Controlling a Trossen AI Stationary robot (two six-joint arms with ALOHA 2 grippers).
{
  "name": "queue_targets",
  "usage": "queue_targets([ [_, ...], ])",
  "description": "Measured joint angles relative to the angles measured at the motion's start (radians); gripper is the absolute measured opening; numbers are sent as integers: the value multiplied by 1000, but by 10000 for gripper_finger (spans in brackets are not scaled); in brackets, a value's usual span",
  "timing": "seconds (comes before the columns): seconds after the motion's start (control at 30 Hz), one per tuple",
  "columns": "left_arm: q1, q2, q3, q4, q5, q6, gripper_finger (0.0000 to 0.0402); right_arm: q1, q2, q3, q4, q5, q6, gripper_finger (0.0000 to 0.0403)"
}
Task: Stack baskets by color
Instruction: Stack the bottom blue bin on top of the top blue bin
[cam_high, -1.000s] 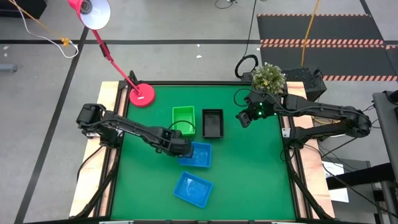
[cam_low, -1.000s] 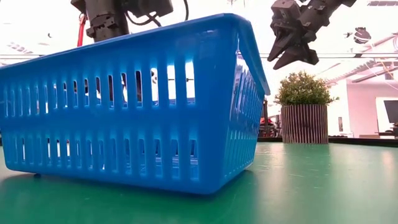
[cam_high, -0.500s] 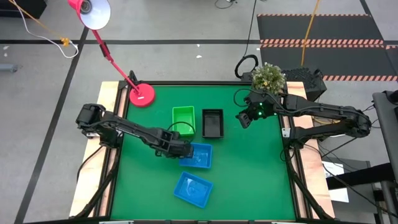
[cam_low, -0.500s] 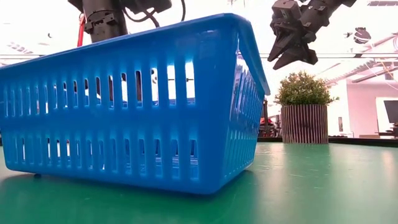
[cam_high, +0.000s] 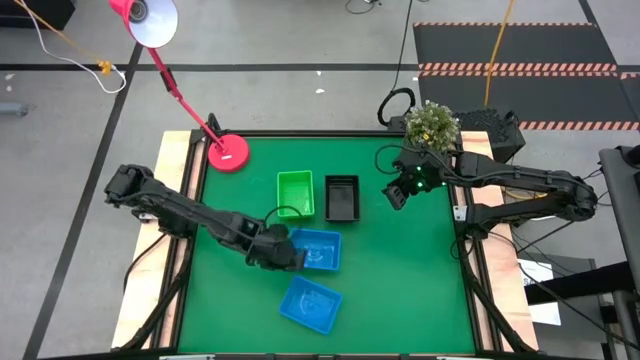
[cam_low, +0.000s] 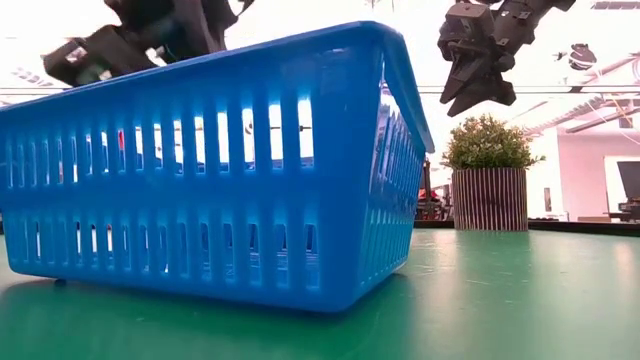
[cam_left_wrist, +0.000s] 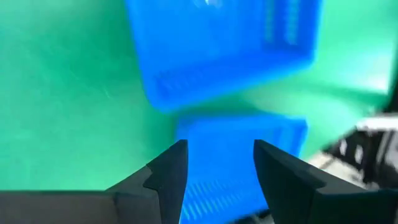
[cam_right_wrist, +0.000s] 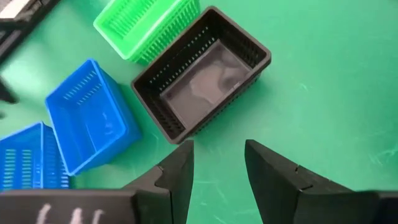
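A green basket and a black basket stand side by side on the green mat, toward the far edge. One blue basket rests on its bottom at mid-table, and another blue basket sits nearer the front edge. My left gripper hangs open just left of the mid-table blue basket, above it and clear of it. My right gripper hovers open to the right of the black basket, nothing between its fingers.
A pink desk lamp's base stands at the far left corner. A potted plant stands at the far right. Bare green mat lies right of the baskets and along the near left.
My left gripper has come off the left end of the mid-table blue basket. It has risen and drawn back toward the table's left and near edges. The basket stays where it was. My right arm has kept still.
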Motion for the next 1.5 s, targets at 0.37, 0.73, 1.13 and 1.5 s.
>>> queue_targets([
  [0.37,-176,71,78,-28,-85,-43,184,0,0,0,-64,-14,-90,138],
  [0.73,-163,176,78,6,-85,75,184,0,-6,0,-71,-183,-154,138],
  [1.13,-162,240,77,53,-64,74,84,0,-117,0,-121,-179,-181,138],
  [1.5,-162,213,76,201,-10,21,16,0,-146,0,-120,-177,-184,138],
])
